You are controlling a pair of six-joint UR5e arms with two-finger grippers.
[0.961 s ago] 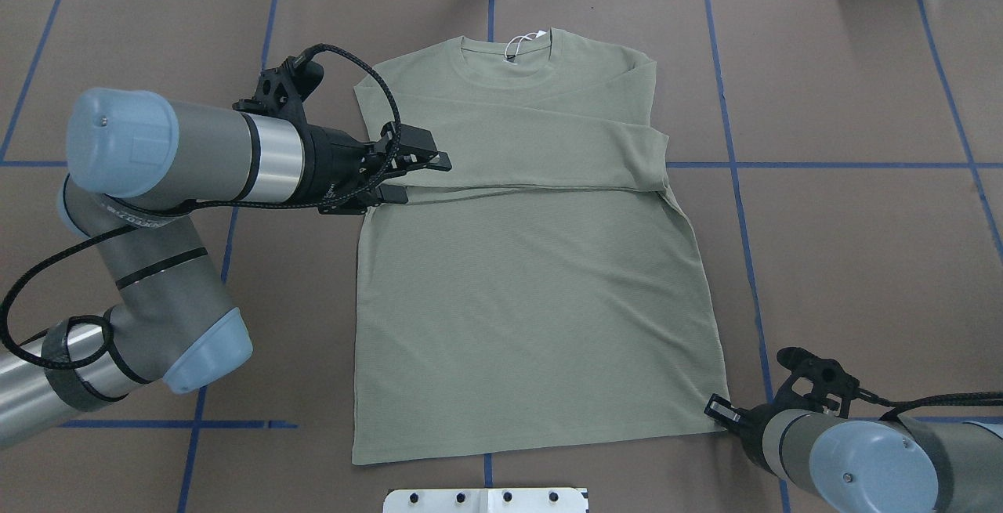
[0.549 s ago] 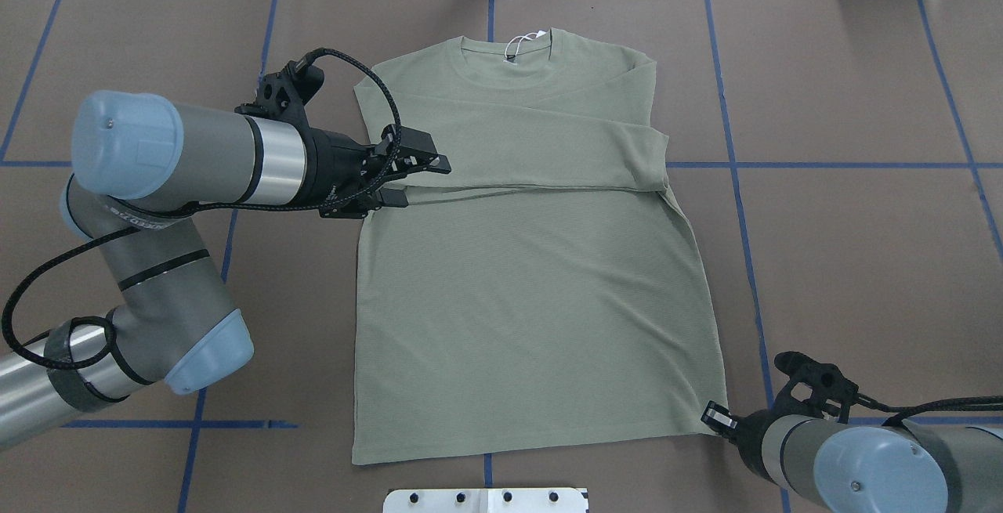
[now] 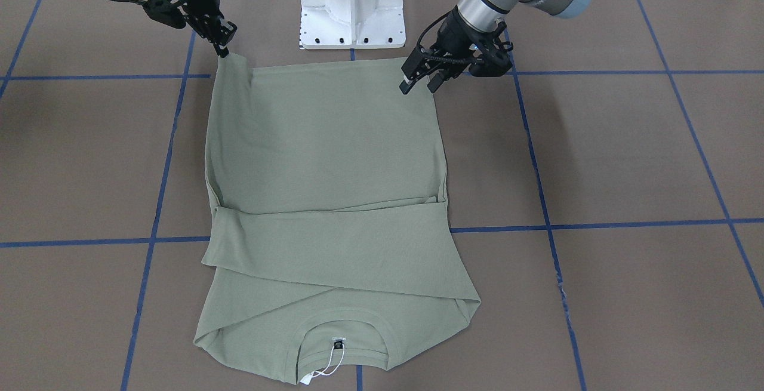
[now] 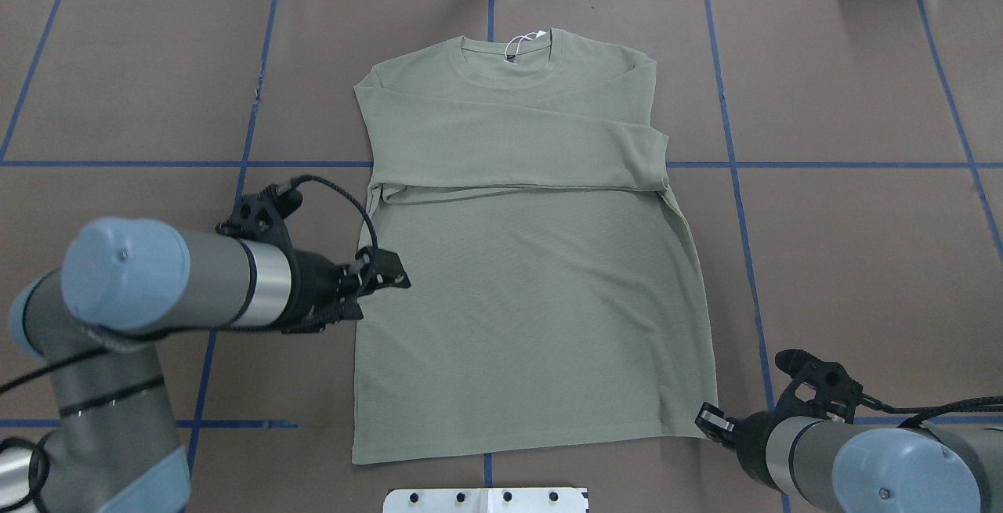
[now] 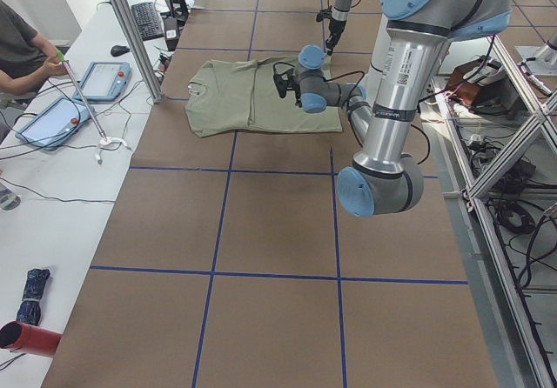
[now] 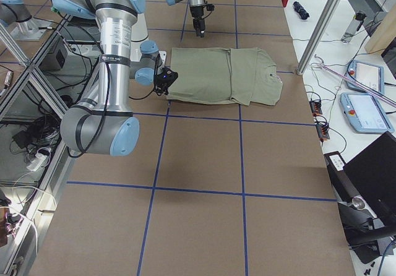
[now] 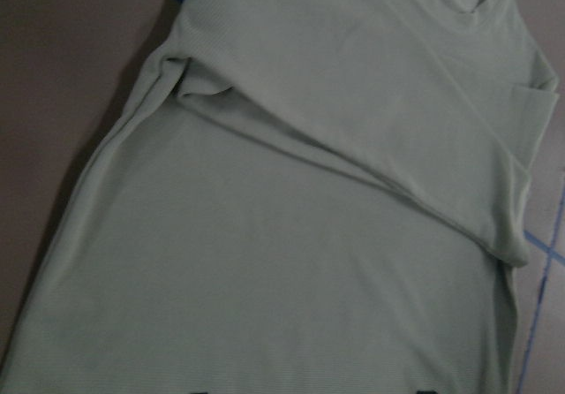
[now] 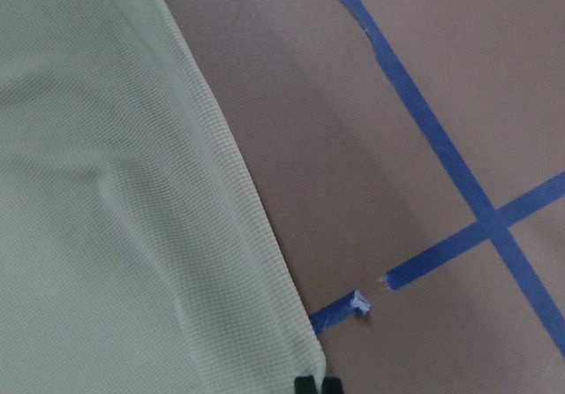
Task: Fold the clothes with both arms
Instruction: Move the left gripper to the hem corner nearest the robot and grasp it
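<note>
The olive-green shirt (image 4: 533, 278) lies flat on the brown table, front up, with both sleeves folded across its chest (image 3: 334, 248). Its collar and white hang tag (image 3: 325, 370) point away from me. My left gripper (image 4: 380, 287) is open and empty, and hovers over the shirt's left side edge; in the front view (image 3: 419, 85) its jaws stand apart. The left wrist view shows the shirt body (image 7: 291, 235) below. My right gripper (image 3: 224, 48) is shut on the shirt's right hem corner (image 4: 705, 428). The right wrist view shows that corner (image 8: 265, 323) at the closed fingertips.
The white pedestal (image 3: 352, 9) stands at the table's near edge, just behind the hem. Blue tape lines (image 4: 736, 164) cross the brown table cover. An operator's desk with tablets (image 5: 52, 118) runs along the far side.
My left arm has drawn back from the folded sleeve toward me along the shirt's left edge, still open. My right gripper has shifted slightly at the hem corner.
</note>
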